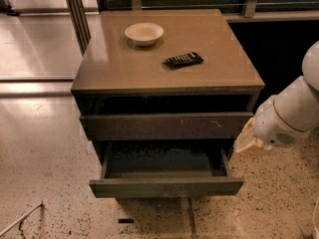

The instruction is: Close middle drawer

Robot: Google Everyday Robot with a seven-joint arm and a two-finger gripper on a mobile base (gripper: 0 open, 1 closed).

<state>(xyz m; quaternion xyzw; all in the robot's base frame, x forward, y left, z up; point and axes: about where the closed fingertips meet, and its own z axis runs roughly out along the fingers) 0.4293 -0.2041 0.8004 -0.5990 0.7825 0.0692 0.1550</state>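
Right, the end effector (247,142) sat low on the end of the white arm (291,116), just off the right end of the taller scratched drawer front (164,126). It was together, but I couldn't tell whether it touched the wood. The middle drawer (167,187) was left of it and slightly lower, pulled well out, with its dark bluish inside showing and its plain front facing me. The scratched front stood out a little, with a dark gap above. Up and left of the end effector, on the worktop (119,73), lay a black remote (183,59). Farther left and back sat a pale bowl (144,34). Speckled floor (45,173) ran below.
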